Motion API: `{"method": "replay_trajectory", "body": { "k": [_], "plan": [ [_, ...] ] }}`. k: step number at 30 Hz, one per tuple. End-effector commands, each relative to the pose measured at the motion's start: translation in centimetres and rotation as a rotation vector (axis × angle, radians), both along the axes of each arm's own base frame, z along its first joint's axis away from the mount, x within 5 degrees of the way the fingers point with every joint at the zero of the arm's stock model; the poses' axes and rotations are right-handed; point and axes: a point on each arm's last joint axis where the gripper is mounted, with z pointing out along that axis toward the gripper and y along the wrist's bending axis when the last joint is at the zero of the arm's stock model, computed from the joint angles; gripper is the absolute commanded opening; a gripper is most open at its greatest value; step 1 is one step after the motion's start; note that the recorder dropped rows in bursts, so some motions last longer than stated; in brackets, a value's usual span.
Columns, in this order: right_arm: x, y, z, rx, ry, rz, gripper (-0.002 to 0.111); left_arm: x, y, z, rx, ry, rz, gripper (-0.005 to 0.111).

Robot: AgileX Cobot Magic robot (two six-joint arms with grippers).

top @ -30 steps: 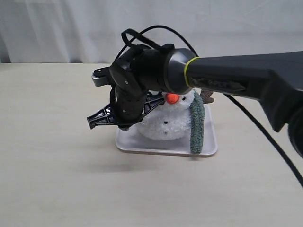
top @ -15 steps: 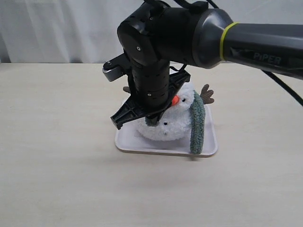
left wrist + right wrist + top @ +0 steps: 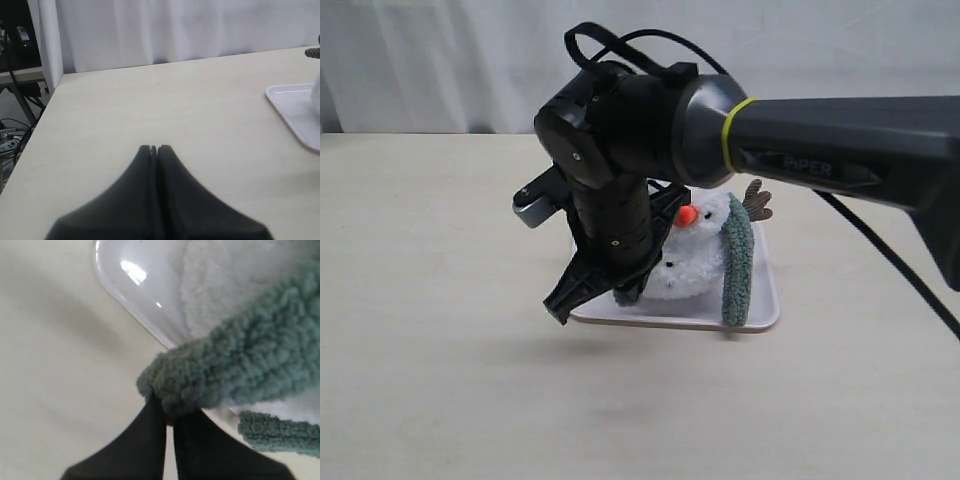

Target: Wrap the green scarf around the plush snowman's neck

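One pale beige tabletop (image 3: 430,390) fills the scene, with a white curtain (image 3: 440,60) behind it. Over the tabletop reaches the thick black right arm (image 3: 820,160), bent down in front of a shallow white rectangular plastic tray (image 3: 763,308). On that tray stands the fluffy white plush snowman (image 3: 692,270) with its orange nose. A knitted sage-green scarf (image 3: 736,262) hangs down the snowman's side to the tray. Its other end is pinched in the right gripper (image 3: 169,415), low beside the tray's corner. The left gripper (image 3: 154,149) is pressed together, empty, apart from the tray.
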Motion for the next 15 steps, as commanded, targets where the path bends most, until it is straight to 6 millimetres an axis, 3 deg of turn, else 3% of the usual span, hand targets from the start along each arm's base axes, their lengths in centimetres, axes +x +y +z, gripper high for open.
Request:
{"method": "replay_trajectory", "body": {
  "k": [1,12,15],
  "plan": [
    [-0.05,-0.04,-1.24,-0.05,0.026,0.046,0.004,0.02,0.02,-0.02,-0.004,-0.008,0.005,0.0],
    [0.09,-0.65,-1.93,-0.127,0.015,0.124,0.004,0.02,0.02,-0.02,-0.004,-0.008,0.005,0.0],
    [-0.36,-0.3,-2.09,-0.094,0.072,0.174,0.009,0.02,0.02,-0.02,-0.004,-0.008,0.005,0.0]
  ]
}}
